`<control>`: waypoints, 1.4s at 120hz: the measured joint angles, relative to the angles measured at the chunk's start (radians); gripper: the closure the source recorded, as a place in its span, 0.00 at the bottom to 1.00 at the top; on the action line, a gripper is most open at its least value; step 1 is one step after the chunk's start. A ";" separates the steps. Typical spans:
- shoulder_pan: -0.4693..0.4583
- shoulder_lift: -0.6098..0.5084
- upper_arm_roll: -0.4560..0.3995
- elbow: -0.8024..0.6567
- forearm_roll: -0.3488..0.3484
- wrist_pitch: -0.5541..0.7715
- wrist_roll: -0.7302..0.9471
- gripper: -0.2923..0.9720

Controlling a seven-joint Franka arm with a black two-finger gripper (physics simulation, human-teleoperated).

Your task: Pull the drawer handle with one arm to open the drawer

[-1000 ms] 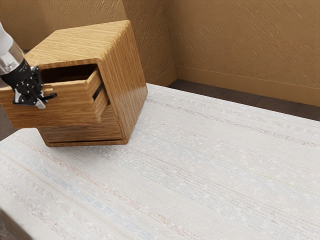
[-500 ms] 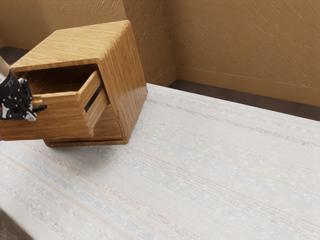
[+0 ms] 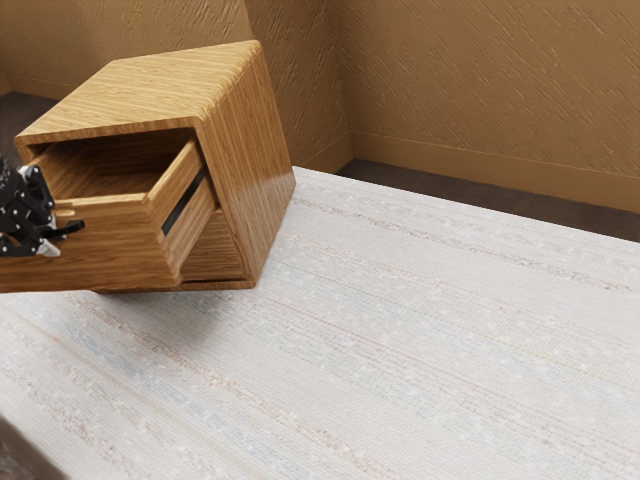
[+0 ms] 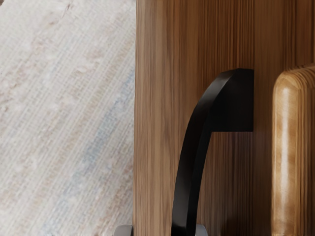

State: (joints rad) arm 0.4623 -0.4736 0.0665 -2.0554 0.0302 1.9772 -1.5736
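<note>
A wooden cabinet (image 3: pixel 235 130) stands at the table's far left corner in the exterior view. Its upper drawer (image 3: pixel 110 250) is pulled well out toward the exterior view's left, so the hollow inside shows. My black gripper (image 3: pixel 58 238) is at the drawer's front, at the picture's left edge, shut on the drawer handle. In the wrist view the curved black handle runs along the drawer front (image 4: pixel 157 123), with a grey fingertip on either side of it at the bottom edge.
The lower drawer (image 3: pixel 215 255) of the cabinet sits flush. The pale woven tabletop (image 3: pixel 420 330) stretches wide to the exterior view's right and front. Brown walls (image 3: pixel 480 70) close the room behind.
My gripper has travelled toward the exterior view's left and slightly down, and the upper drawer has slid further out with it. The cabinet body stays put.
</note>
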 joint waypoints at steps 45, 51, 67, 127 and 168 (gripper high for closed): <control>0.002 -0.092 -0.001 -0.077 0.000 -0.006 -0.002 0.74; 0.002 -0.105 -0.001 -0.088 -0.001 -0.006 -0.002 0.74; 0.003 -0.140 -0.001 -0.116 -0.001 -0.007 -0.002 0.74; 0.009 -0.187 -0.002 -0.145 0.002 -0.004 0.001 0.73; 0.010 -0.208 -0.002 -0.134 0.009 -0.006 0.007 0.70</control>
State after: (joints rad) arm 0.4723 -0.6819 0.0641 -2.1890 0.0394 1.9710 -1.5663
